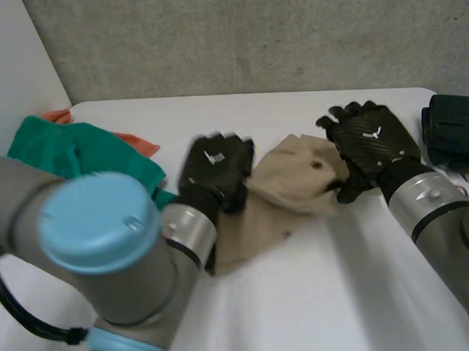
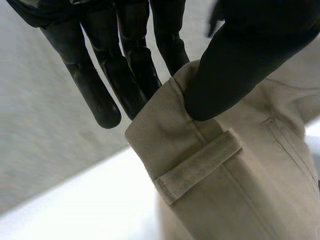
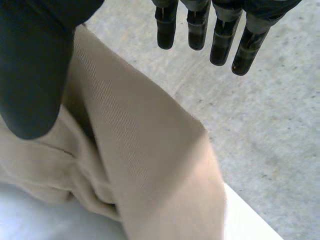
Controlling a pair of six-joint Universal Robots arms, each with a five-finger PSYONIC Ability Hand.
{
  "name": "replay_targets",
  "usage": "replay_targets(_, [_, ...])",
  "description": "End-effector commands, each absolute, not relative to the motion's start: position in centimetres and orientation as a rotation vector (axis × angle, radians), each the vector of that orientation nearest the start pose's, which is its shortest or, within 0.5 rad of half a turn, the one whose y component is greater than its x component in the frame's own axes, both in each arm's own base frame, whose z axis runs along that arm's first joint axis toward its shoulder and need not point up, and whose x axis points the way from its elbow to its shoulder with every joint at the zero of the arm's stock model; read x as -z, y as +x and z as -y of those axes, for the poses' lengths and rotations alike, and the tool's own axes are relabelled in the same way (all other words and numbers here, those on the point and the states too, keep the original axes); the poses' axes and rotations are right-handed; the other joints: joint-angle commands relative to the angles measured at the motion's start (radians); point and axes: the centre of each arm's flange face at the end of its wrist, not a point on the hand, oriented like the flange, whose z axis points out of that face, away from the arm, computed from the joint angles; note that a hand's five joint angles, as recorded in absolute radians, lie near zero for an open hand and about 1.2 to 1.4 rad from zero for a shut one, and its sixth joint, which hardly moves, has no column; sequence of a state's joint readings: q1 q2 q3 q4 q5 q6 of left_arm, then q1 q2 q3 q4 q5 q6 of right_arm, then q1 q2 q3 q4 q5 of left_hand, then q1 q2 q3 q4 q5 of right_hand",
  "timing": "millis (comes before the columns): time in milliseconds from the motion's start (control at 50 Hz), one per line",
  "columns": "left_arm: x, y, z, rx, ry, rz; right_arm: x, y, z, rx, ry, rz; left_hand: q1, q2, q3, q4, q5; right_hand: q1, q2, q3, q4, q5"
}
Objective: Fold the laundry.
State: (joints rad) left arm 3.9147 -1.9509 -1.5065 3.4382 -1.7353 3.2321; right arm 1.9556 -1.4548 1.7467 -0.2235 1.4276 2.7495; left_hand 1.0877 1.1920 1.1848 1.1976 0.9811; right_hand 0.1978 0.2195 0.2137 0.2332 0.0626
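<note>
Left hand point(image 1: 215, 172) pinches tan trousers point(image 1: 293, 185) at the waistband point(image 2: 160, 135) — right hand point(image 1: 372, 144) straight-fingered at their edge.

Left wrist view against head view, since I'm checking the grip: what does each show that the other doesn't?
Left wrist view: a belt loop on the waistband, which the left hand pinches between thumb and fingers. Head view: the right hand, open at the edge of the trousers, a green cloth, an orange cloth, a dark garment. Both: left hand on beige trousers.
</note>
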Motion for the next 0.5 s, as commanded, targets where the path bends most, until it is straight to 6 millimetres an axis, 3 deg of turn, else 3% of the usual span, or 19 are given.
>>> replay_targets(20, [-25.3,-33.3,19.2,2.437,0.917,-2.181,-26.7,22.3,26.2,2.144,-0.876,-2.073,0.309,0.204,0.211,0.199,0.241,-0.023,-0.045,-0.039,-0.059,-0.063])
replay_targets(80, [-26.0,-32.5,19.0,2.437,0.928,-2.124,-26.6,20.7,27.0,2.040,-0.820,-2.171,0.309,0.204,0.211,0.199,0.241,-0.023,-0.045,-0.039,-0.059,-0.063])
replay_targets(200, [-27.0,-31.4,19.2,2.446,0.891,-2.076,-25.9,19.5,27.4,1.826,-0.680,-2.211,0.309,0.204,0.211,0.199,0.241,-0.023,-0.045,-0.039,-0.059,-0.063])
replay_targets(260, [-27.6,-30.5,20.0,2.445,0.835,-2.060,-25.4,19.0,28.0,1.792,-0.636,-2.221,0.309,0.204,0.211,0.199,0.241,-0.023,-0.045,-0.039,-0.059,-0.063])
replay_targets(340, [-28.7,-28.1,22.5,2.443,0.697,-2.005,-25.0,17.8,29.2,1.806,-0.592,-2.253,0.309,0.204,0.211,0.199,0.241,-0.023,-0.045,-0.039,-0.059,-0.063])
replay_targets(420, [-32.3,-25.5,26.1,2.527,0.513,-1.833,-25.4,17.7,29.5,1.835,-0.592,-2.237,0.309,0.204,0.211,0.199,0.241,-0.023,-0.045,-0.039,-0.059,-0.063])
replay_targets(440, [-34.4,-25.2,27.2,2.604,0.468,-1.730,-25.4,17.7,29.5,1.841,-0.593,-2.236,0.309,0.204,0.211,0.199,0.241,-0.023,-0.045,-0.039,-0.059,-0.063])
replay_targets(500, [-36.9,-25.3,28.1,2.713,0.445,-1.602,-25.5,17.7,29.6,1.849,-0.592,-2.229,0.309,0.204,0.211,0.199,0.241,-0.023,-0.045,-0.039,-0.059,-0.063])
